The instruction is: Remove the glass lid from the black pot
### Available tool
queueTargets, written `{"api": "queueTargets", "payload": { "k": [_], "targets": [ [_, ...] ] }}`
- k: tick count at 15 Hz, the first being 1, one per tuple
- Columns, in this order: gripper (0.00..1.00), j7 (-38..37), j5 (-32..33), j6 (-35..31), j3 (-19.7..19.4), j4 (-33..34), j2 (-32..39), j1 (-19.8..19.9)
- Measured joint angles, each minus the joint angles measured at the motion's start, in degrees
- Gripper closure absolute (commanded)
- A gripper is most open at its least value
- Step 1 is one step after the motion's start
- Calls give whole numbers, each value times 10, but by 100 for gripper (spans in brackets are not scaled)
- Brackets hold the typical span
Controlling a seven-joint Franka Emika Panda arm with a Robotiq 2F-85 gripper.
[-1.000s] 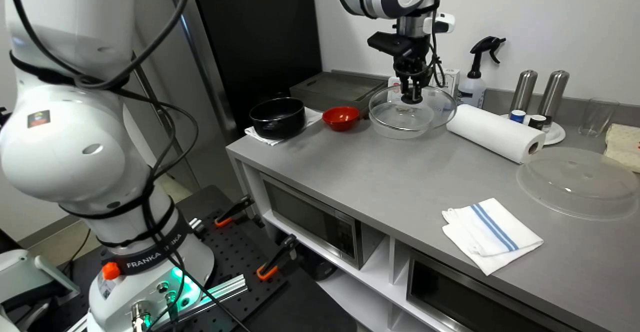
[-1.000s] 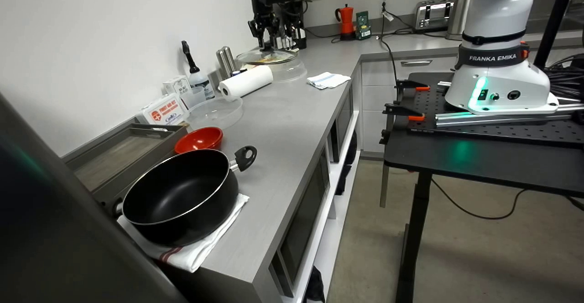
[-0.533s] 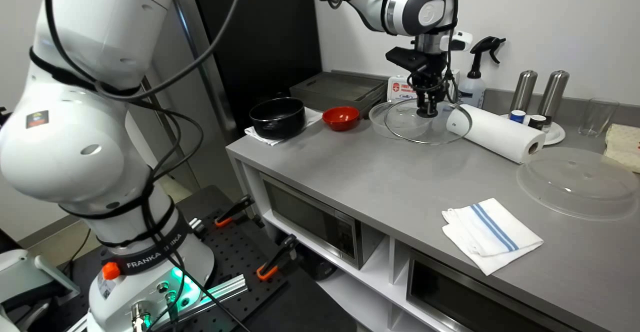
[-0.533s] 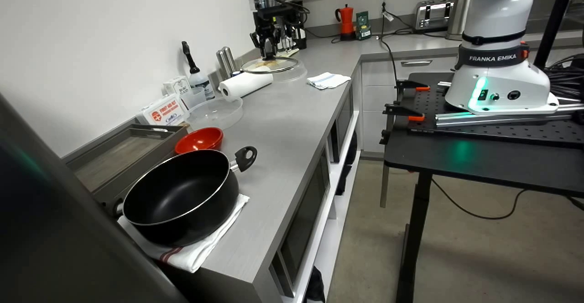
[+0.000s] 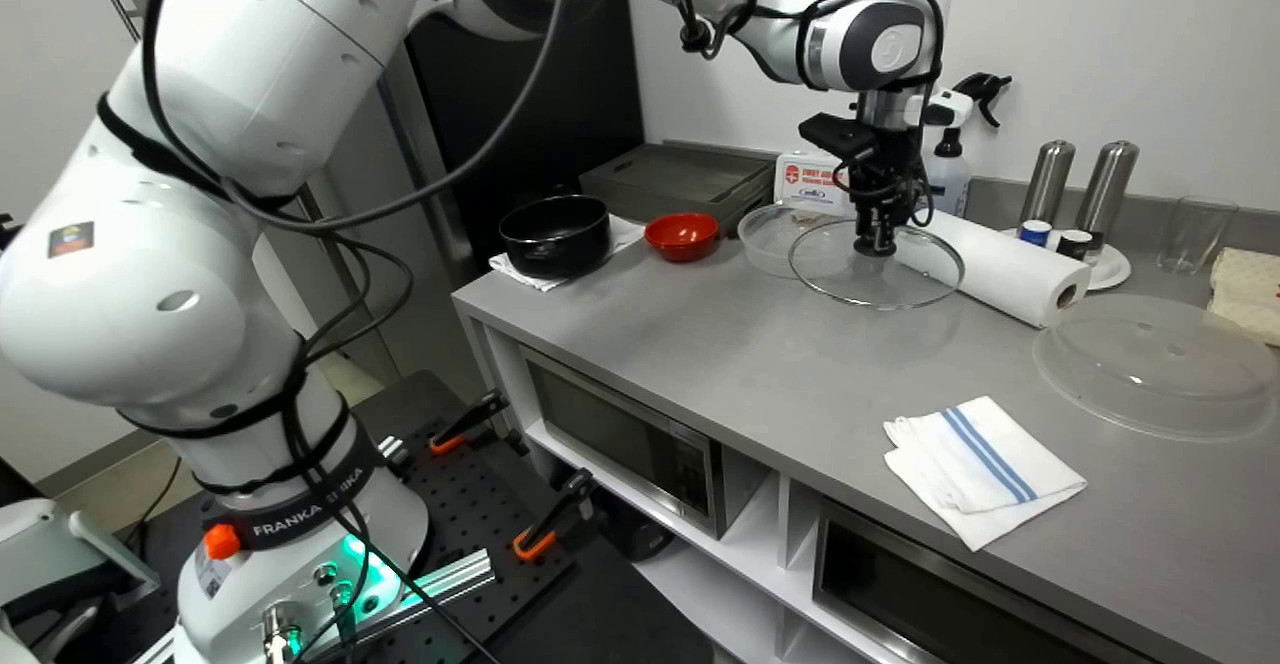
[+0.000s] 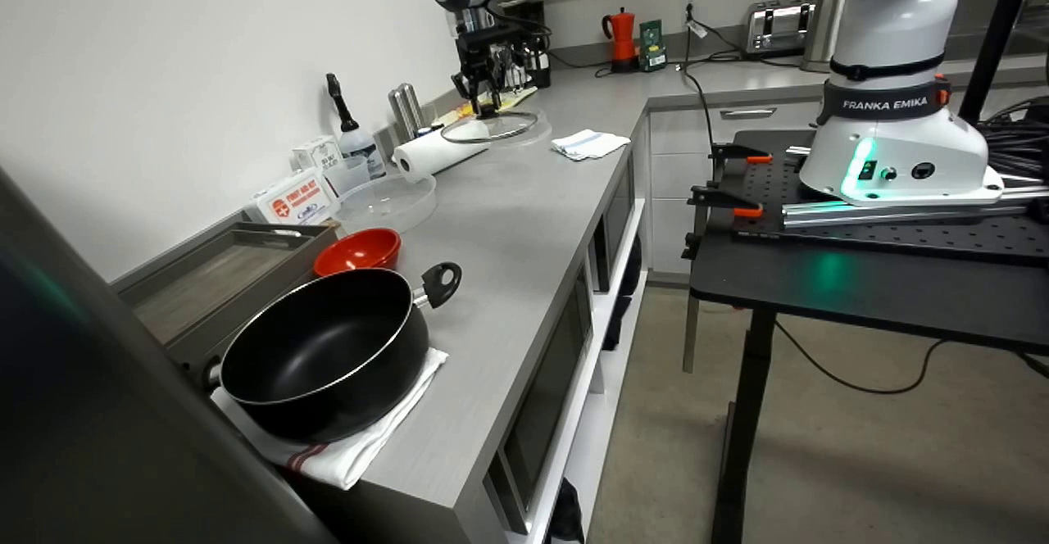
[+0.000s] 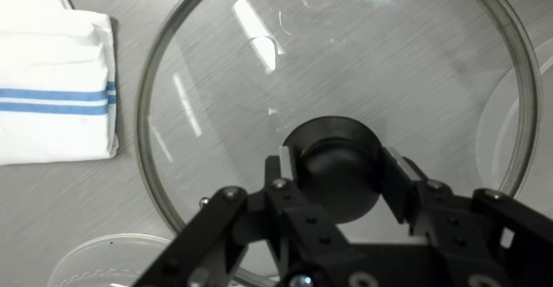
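The glass lid [image 5: 860, 286] is a see-through disc with a metal rim and a black centre knob. My gripper [image 5: 876, 246] is shut on that knob and holds the lid over the counter, close to the paper towel roll. In the wrist view the two fingers [image 7: 337, 161] press on both sides of the knob, and the lid [image 7: 328, 75] spreads out beneath. The lid also hangs at the far end in an exterior view [image 6: 524, 130]. The black pot [image 5: 556, 239] stands uncovered on a white cloth. Its bare inside shows in an exterior view [image 6: 324, 343].
The paper towel roll [image 5: 1000, 266] lies right beside the lid. A clear shallow dish [image 5: 775, 249] and a red bowl [image 5: 682, 236] stand between lid and pot. A folded cloth [image 5: 985, 469] and a larger clear cover [image 5: 1160, 374] lie on the counter [image 5: 780, 364].
My gripper has carried the lid away from the clear dish and pot side, along the counter towards the paper towel roll, and lowered it. The pot has not moved.
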State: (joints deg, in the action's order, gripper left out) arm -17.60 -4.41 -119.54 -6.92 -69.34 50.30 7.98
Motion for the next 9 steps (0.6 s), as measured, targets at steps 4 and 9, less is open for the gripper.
{"api": "queueTargets", "payload": {
  "k": [4,9],
  "targets": [
    [75,-18,0,30,-2,64,47,14],
    [75,-33,0,55,-2,125,104,31]
  ]
}}
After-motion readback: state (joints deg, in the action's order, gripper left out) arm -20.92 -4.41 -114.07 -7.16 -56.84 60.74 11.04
